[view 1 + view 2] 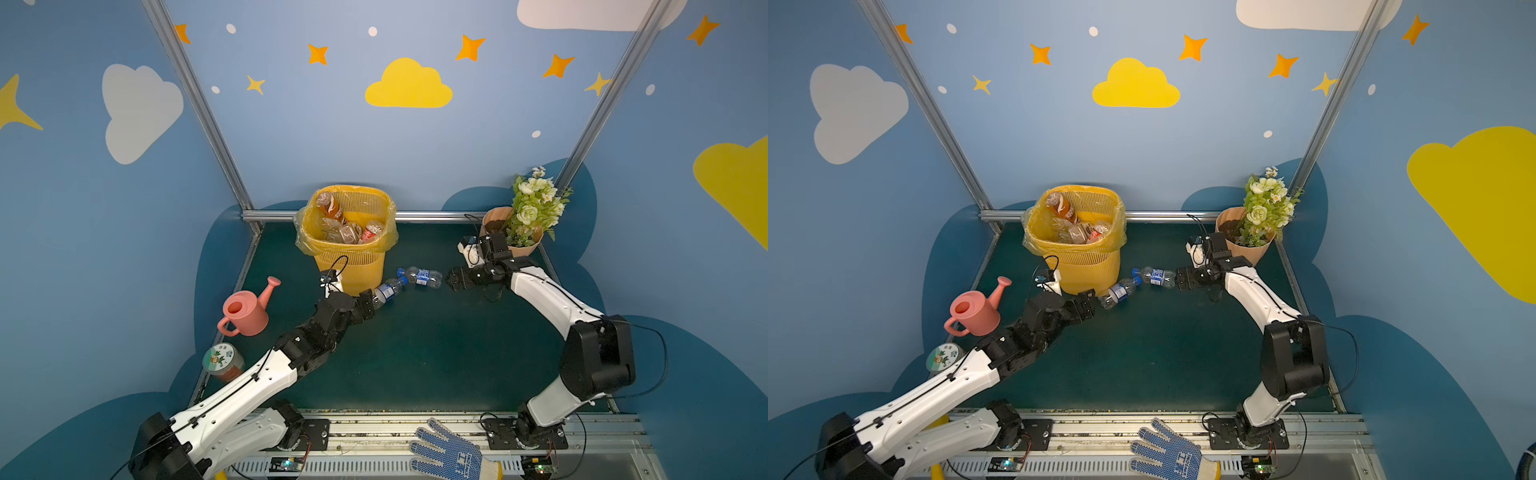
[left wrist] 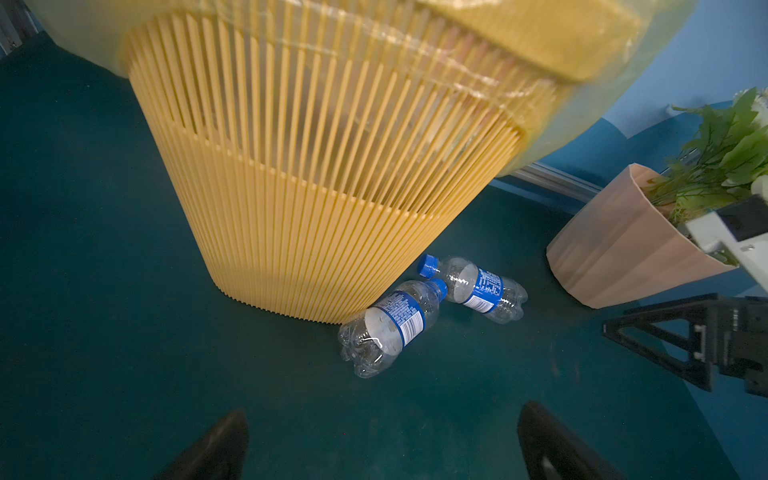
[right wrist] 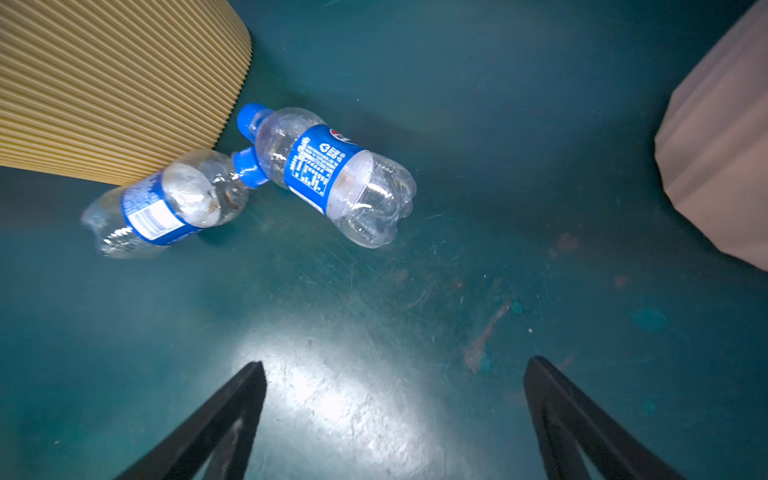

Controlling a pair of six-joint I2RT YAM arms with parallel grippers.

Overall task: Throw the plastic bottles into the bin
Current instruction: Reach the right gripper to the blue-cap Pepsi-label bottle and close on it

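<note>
Taking the middle of the green mat as the dial's centre in both top views, the pink watering can (image 1: 245, 309) stands at nine o'clock, out of the work. Next comes the left gripper (image 1: 367, 303), its jaws spread wide and empty, its tips just beside the base of the near bottle (image 1: 388, 289); the left wrist view shows that bottle ahead of the fingers, not between them. The bin (image 1: 351, 270) stands at eleven o'clock with several bottles inside (image 1: 347, 227). The near bottle lies on its side against the bin's foot at five o'clock of it, its blue cap pointing to two o'clock and touching, or nearly so, the neck of the far bottle (image 1: 420, 276). That one lies with its cap toward the bin and its base toward three o'clock, where the right gripper (image 1: 451, 280) waits near it but apart, jaws likewise spread and holding nothing. The flower pot (image 1: 524, 250) sits at two o'clock. I judge this the reach for the only two bottles outside the bin. Next, each gripper should advance and lower to straddle a bottle's body, then close; since the bottles meet, lifting one may roll the other.
</note>
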